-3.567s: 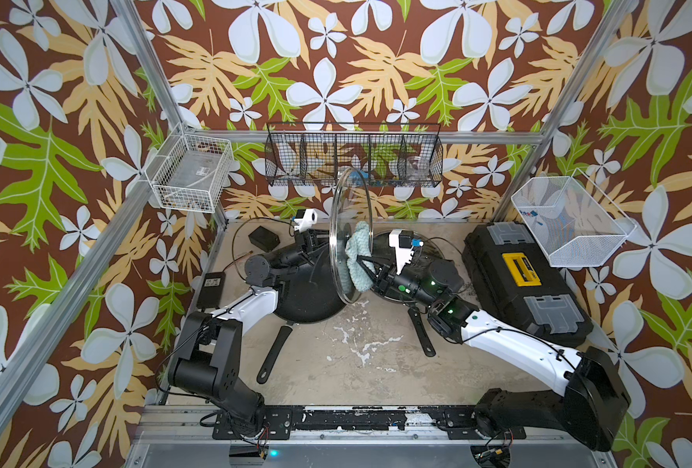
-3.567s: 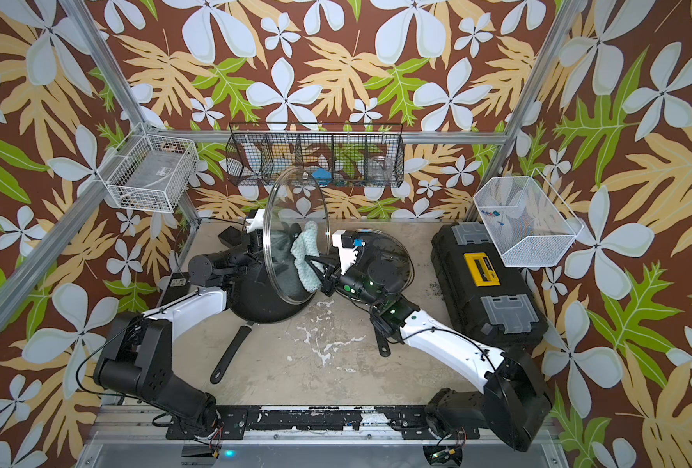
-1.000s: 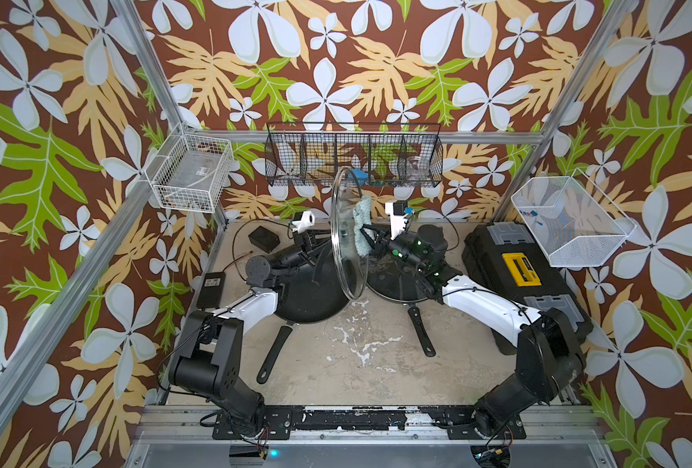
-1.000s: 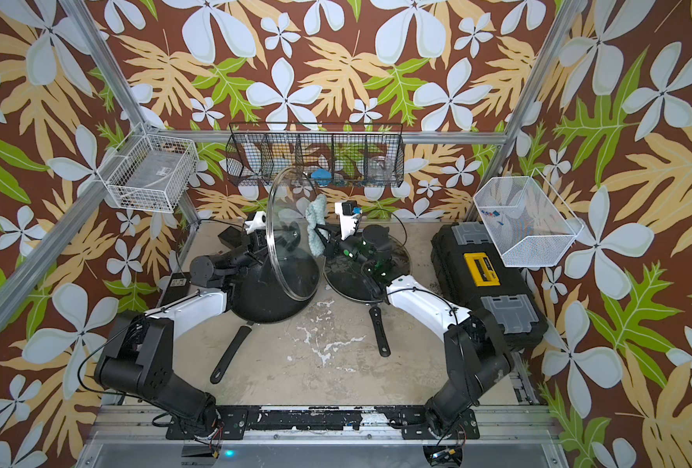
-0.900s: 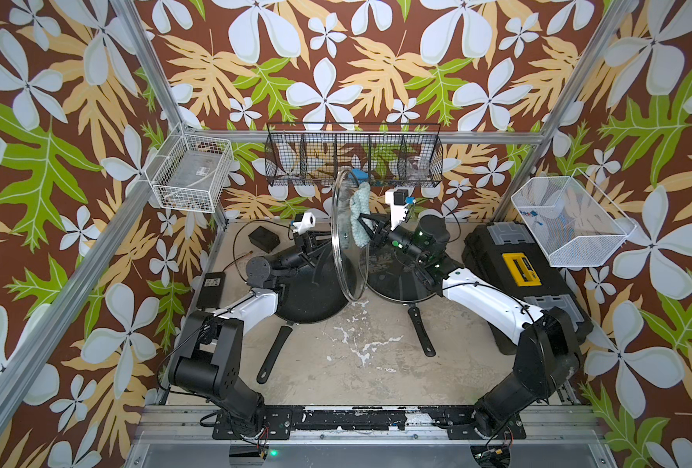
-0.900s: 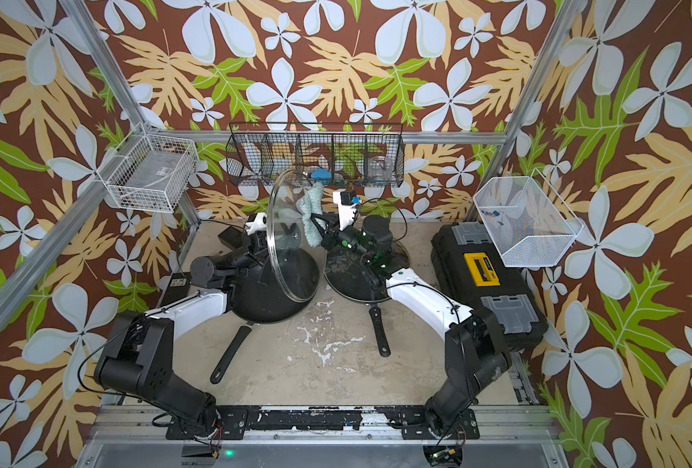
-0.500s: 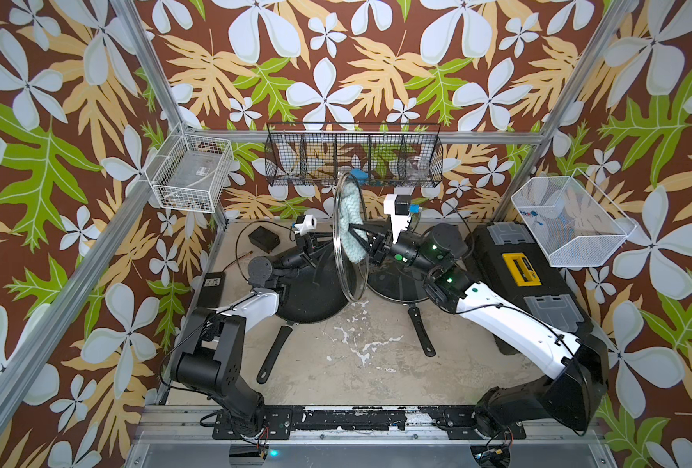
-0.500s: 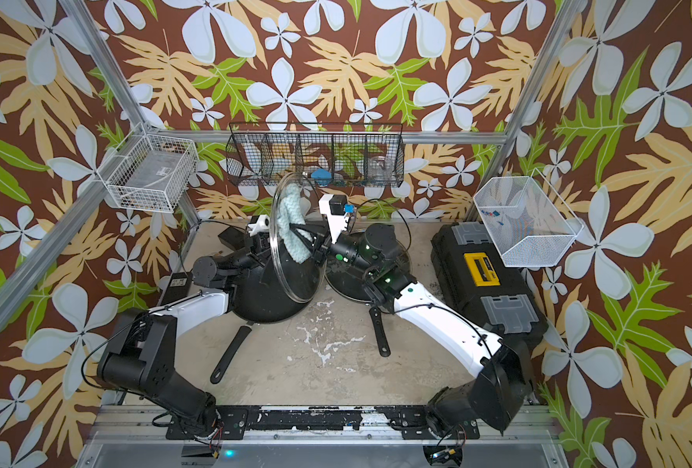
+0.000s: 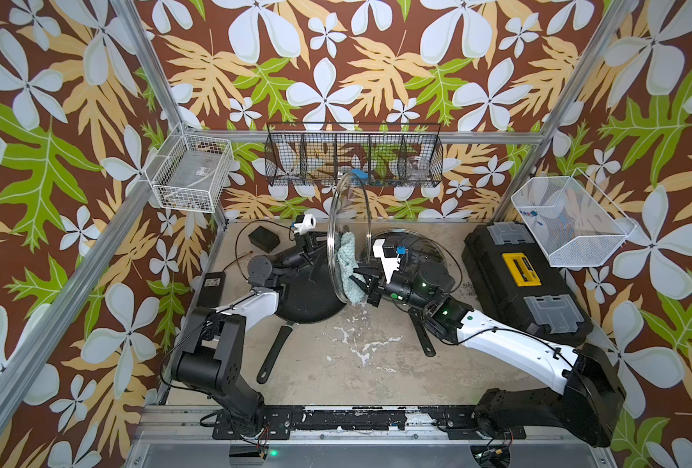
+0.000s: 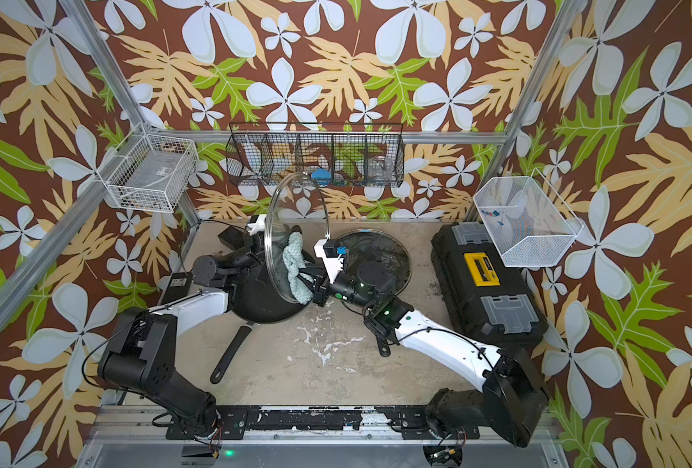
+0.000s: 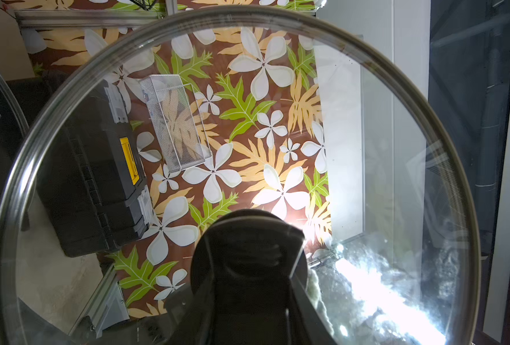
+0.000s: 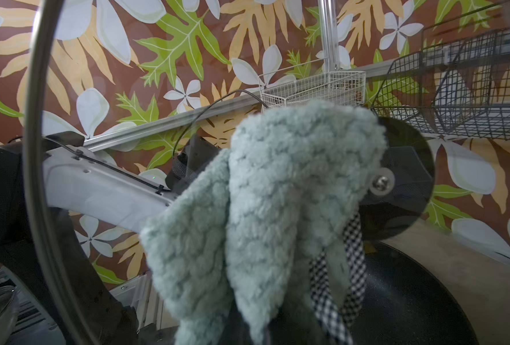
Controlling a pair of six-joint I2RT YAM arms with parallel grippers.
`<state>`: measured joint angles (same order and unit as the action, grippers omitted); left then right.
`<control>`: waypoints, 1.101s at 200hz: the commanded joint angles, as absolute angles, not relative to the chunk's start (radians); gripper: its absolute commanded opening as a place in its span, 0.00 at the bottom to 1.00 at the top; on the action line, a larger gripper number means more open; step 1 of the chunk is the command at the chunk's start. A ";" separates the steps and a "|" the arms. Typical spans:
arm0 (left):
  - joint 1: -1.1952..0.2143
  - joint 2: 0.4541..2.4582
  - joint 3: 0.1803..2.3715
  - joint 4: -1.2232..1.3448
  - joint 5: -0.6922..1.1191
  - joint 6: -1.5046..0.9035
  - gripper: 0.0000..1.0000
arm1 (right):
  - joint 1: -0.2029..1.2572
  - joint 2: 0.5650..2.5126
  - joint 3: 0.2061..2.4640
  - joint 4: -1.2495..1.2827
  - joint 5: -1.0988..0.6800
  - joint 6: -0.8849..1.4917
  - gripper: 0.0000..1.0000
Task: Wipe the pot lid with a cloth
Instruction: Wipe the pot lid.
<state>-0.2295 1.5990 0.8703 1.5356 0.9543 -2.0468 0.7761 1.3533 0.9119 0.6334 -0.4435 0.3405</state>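
Note:
The glass pot lid [image 9: 355, 210] [image 10: 295, 210] stands on edge above a black frying pan. My left gripper [image 9: 315, 252] [image 10: 257, 252] [image 11: 249, 251] is shut on the lid's black knob [image 11: 247, 233] on its far side. My right gripper [image 9: 359, 280] [image 10: 311, 280] is shut on the pale teal cloth [image 9: 347, 263] [image 10: 294, 263] [image 12: 277, 194] and presses it against the lid's underside, on the lower half. In the right wrist view the cloth hides the fingers and lies beside the knob's screw [image 12: 380, 182]; the lid's rim [image 12: 35, 149] curves past it.
The black frying pan [image 9: 304, 298] lies under the lid, its handle pointing toward the front. A second glass lid on a pan [image 9: 417, 247] sits behind my right wrist. A black toolbox [image 9: 522, 279] stands at the right. Wire baskets [image 9: 354, 160] hang on the back wall.
My right gripper has drawn the cloth down the lid's underside, from the upper part to the lower half. The left gripper still holds the lid upright in about the same place.

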 commanded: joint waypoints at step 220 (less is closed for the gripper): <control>-0.233 1.586 0.868 1.873 0.899 -2.244 0.00 | 0.741 1.403 1.132 0.556 -0.491 0.270 0.00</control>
